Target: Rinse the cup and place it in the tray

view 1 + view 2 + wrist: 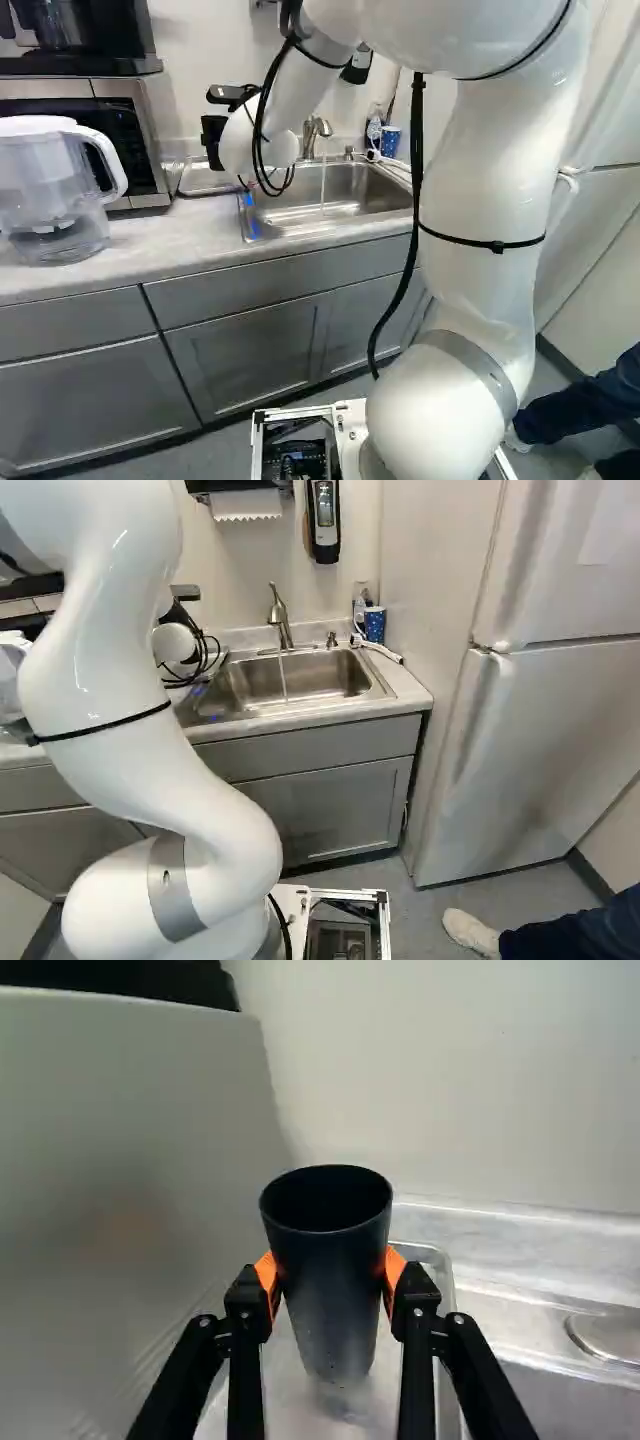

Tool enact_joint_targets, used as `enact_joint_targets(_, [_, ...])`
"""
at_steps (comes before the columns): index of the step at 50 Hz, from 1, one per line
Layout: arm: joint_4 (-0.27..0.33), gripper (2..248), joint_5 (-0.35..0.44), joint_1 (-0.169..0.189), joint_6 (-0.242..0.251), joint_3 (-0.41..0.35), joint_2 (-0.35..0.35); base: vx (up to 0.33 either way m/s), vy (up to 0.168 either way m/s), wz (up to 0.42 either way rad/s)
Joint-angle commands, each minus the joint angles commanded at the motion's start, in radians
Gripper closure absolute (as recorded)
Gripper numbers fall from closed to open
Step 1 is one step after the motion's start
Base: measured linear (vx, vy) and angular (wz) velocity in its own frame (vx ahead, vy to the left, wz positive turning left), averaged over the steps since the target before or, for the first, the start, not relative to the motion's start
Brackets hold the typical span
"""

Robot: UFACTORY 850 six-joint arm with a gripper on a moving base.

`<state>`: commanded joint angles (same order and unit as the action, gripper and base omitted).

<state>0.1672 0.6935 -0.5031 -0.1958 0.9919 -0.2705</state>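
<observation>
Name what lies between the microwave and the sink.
The metal tray, on the counter, as the left base view shows. The wrist view shows the end effector gripping the dark cup at that tray.

Sink (pixel 325 670): left, right base views shared it, facing ahead from well behind the fingers (pixel 412 1305).
Metal tray (pixel 446 1290): wrist view faced it closely, past them.

Water (pixel 323 188) runs from the faucet (pixel 311 133) into the sink (pixel 366 190)

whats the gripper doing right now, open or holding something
Gripper: closed on the dark cup, one orange pad on each side, holding it upright over the metal tray.
</observation>
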Motion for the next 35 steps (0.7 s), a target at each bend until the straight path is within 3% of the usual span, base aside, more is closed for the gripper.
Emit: enact_joint_targets(35, [0.0,129,0.111,0.014,0.0,-0.071,-0.007,0.0,0.0,0.0])
